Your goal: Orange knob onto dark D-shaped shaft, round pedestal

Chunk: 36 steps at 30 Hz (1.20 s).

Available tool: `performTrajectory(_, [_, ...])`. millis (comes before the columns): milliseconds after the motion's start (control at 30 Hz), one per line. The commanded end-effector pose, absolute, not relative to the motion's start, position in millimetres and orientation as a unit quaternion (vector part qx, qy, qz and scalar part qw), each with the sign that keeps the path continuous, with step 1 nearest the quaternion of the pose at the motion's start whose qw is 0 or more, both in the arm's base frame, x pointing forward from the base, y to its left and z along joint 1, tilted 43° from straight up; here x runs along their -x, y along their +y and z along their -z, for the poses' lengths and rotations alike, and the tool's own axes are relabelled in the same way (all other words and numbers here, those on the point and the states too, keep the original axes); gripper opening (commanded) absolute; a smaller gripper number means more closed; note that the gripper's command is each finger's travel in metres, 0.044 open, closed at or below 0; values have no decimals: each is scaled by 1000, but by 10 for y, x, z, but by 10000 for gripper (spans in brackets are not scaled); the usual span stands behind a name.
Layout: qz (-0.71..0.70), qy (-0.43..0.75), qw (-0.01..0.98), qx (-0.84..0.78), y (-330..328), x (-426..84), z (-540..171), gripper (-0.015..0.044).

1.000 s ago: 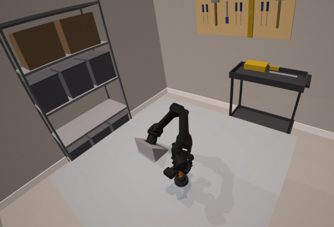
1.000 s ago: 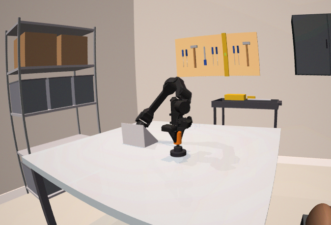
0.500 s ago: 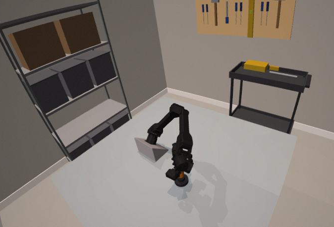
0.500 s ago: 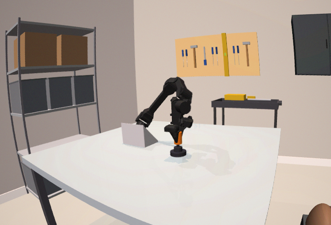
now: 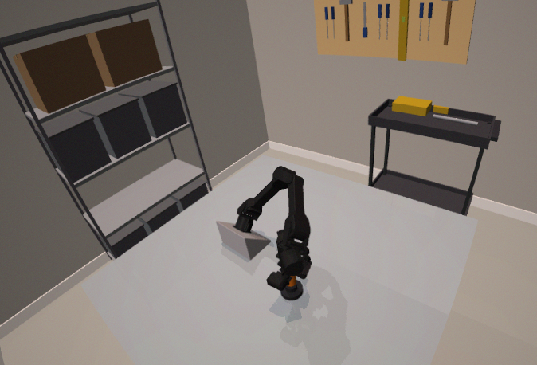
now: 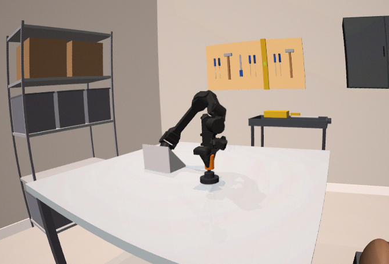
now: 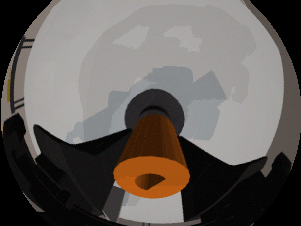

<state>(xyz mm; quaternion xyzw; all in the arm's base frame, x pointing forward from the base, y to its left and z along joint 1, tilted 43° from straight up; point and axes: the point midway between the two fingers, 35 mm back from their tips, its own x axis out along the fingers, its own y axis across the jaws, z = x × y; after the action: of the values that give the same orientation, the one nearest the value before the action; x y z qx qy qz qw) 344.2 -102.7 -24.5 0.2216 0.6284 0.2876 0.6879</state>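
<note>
The orange knob [image 5: 292, 282] [image 6: 212, 162] [image 7: 151, 166] is upright between the fingers of my gripper [image 5: 291, 280] [image 6: 209, 165] [image 7: 153, 137], which is shut on it. The knob is over the dark round pedestal [image 5: 291, 296] [image 6: 209, 180] [image 7: 154, 96]. In the exterior view a short dark piece of the shaft [image 6: 209, 170] shows between the knob's lower end and the pedestal's raised middle, so the knob is not down on the pedestal. The knob's near end shows a D-shaped opening in the wrist view. The shaft's flat side is hidden.
A grey wedge-shaped block [image 5: 240, 241] [image 6: 156, 158] stands on the white table [image 5: 170, 301] [image 6: 123, 199] at the arm's base, left of the pedestal. A shelf rack, a tool cart [image 5: 433, 129] [image 6: 288, 122] and a tool board stand beyond the table.
</note>
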Motion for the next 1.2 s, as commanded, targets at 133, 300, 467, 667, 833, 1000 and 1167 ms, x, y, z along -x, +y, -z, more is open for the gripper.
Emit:
performTrajectory(133, [-306, 617, 696, -200, -1055, -3435, 212, 0])
performTrajectory(300, [-353, 592, 710, -146, -1041, -3410, 217, 0])
performTrajectory(467, [-353, 592, 710, -146, -1018, -3394, 237, 0])
performTrajectory(667, [-353, 592, 710, -146, -1001, -3365, 241, 0])
performTrajectory(833, [-353, 592, 710, -146, -1003, -3372, 240, 0])
performTrajectory(1000, [-353, 592, 710, -146, -1008, -3385, 242, 0])
performTrajectory(1167, [-353, 592, 710, -146, -1012, -3390, 245, 0])
